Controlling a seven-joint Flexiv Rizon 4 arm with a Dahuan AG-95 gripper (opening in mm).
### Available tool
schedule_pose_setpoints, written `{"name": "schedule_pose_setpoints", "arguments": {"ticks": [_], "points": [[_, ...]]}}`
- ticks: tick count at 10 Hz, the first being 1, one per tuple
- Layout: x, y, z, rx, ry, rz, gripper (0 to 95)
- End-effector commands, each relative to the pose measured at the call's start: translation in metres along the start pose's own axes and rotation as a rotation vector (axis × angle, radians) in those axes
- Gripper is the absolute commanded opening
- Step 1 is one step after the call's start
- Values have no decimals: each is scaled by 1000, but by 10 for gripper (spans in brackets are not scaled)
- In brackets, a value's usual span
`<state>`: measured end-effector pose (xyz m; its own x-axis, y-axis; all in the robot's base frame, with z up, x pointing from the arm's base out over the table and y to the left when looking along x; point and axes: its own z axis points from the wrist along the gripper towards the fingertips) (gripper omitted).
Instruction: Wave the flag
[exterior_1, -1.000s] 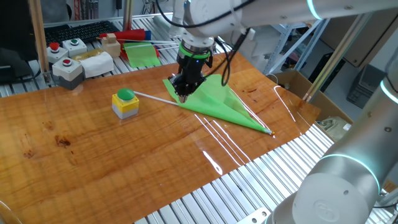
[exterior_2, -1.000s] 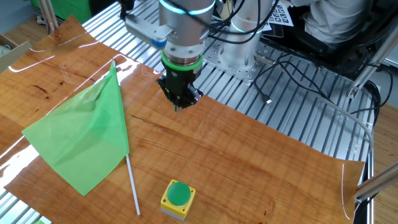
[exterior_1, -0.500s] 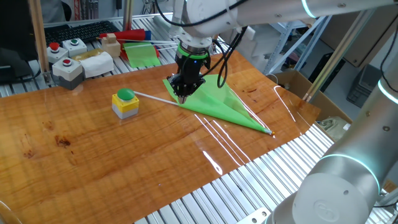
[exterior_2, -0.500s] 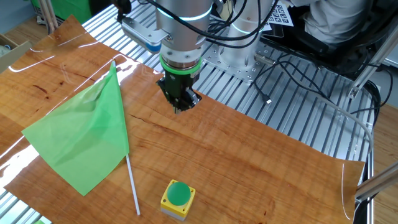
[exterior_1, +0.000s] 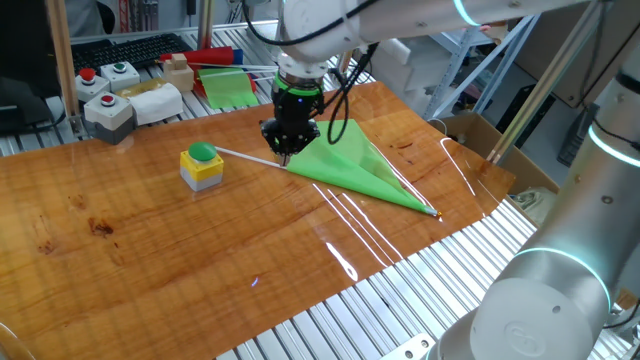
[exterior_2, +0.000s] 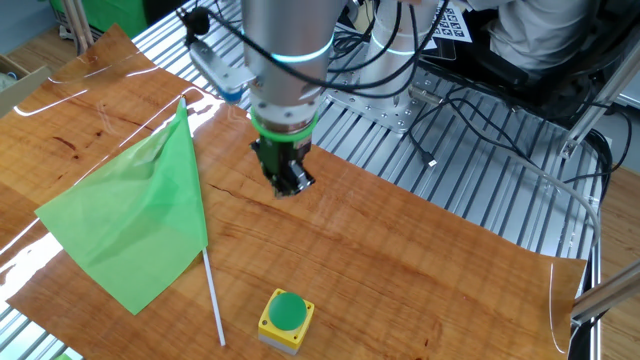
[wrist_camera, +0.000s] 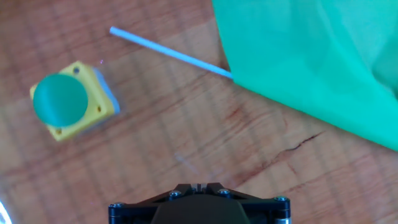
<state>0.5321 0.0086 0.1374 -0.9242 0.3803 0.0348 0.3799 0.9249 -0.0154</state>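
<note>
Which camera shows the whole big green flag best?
The other fixed view: the flag lies flat, whole cloth and white stick visible. One fixed view shows it partly behind the gripper. The hand view crops the cloth.

Bright, even indoor light fills all three views. On the glossy wooden desk, long white streaks of glare run toward 5 o'clock in one fixed view, and a pale sheen sits at 10 o'clock in the other fixed view. Shadows are soft and faint. Both fixed views are sharp. The hand view is softer, the yellow button box slightly blurred, and the end effector at 6 o'clock dark and underlit.
</note>
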Motion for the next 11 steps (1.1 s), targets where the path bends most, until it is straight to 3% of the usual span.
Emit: {"name": "schedule_pose_setpoints", "arguments": {"ticks": [1,4,6,9,11], "points": [[-16,5,4,-6,8,75,0],[-39,9,9,-11,9,207,0],[-53,11,11,-16,12,254,0],[-77,12,15,-49,37,359,0],[-91,11,16,-50,39,389,0]]}}
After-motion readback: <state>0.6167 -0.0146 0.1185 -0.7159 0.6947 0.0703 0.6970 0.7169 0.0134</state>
